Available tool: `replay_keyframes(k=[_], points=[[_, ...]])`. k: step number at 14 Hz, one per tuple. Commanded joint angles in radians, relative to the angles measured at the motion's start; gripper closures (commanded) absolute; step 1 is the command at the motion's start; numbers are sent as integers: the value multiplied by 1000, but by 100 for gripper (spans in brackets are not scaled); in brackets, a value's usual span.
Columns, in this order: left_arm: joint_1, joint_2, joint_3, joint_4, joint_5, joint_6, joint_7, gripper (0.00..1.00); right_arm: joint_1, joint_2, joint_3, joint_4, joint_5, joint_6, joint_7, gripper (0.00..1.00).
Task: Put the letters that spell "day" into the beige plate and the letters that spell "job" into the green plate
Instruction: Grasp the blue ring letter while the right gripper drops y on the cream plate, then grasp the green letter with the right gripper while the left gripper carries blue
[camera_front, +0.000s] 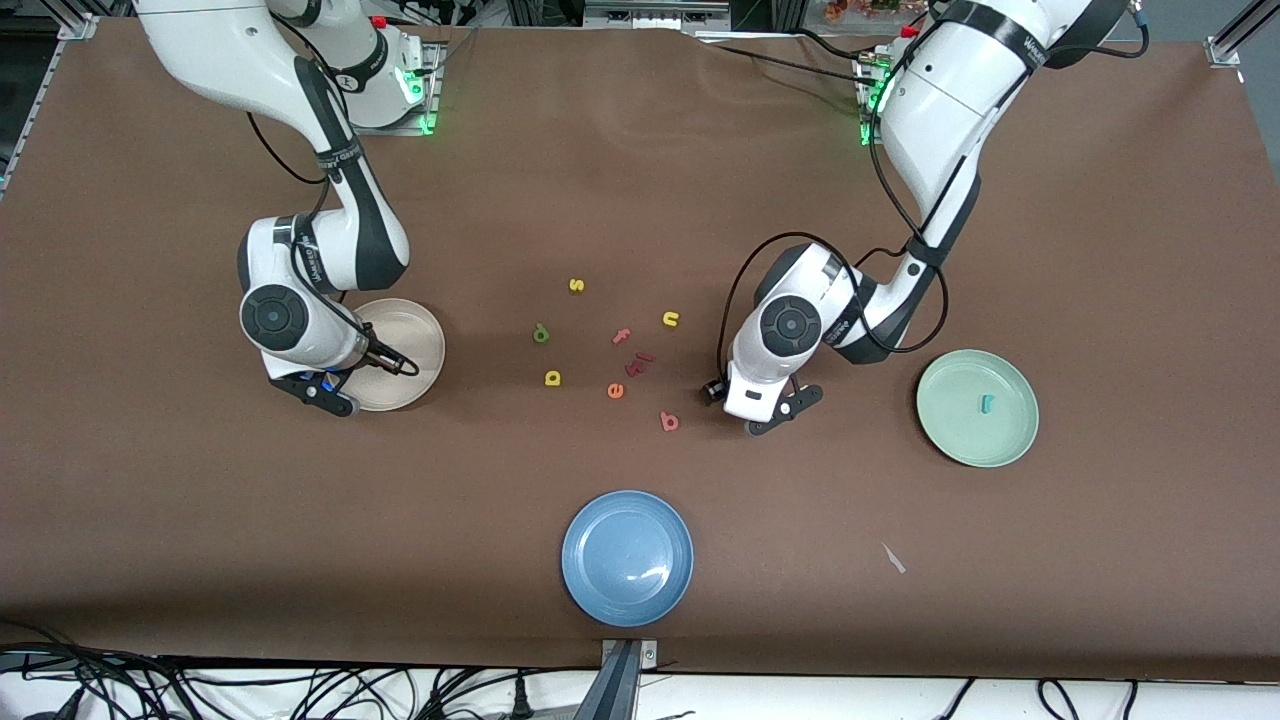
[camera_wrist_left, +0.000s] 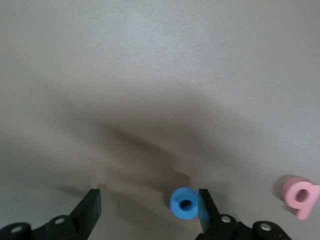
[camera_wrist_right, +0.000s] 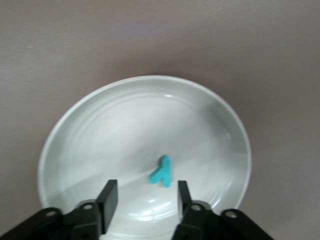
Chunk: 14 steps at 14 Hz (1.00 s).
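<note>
The right pincer (camera_wrist_right: 144, 197) hangs spread over the round cream-beige plate (camera_wrist_right: 85, 125) holding the teal foam "y" (camera_wrist_right: 162, 171), while the left pincer (camera_wrist_left: 149, 207), spread, should centre on the blue foam ring "o" (camera_wrist_left: 184, 203) on the desk before pinching.

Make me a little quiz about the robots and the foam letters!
1. True or false: the teal "j" lies in the green plate.
2. Which letter sits between the left gripper's open fingers? A) blue "o" B) yellow "s" C) orange "e"
3. Which plate, holding the teal "y", is under the open right gripper?

Key: 1 true. 2 A. 3 beige plate.
</note>
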Motion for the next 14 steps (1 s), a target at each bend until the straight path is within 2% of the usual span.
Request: replay_keyframes(k=[1, 5, 6, 9, 11, 14], points=[[-18, 15, 10, 48, 15, -5, -19, 14, 17, -23, 67, 17, 34, 3, 134, 0], [-27, 37, 10, 70, 19, -5, -33, 14, 19, -14, 211, 22, 34, 72, 489, 0], [-34, 42, 10, 70, 20, -5, -33, 15, 24, -11, 234, 11, 34, 102, 555, 0], [-36, 54, 10, 70, 19, -5, -33, 27, 44, -3, 265, -32, 34, 179, 687, 2], [-36, 56, 10, 70, 17, -5, -33, 38, 71, 5, 267, -55, 34, 223, 721, 10], [-36, 56, 10, 70, 15, -5, -34, 72, 111, 40, 265, -75, 34, 303, 761, 22]])
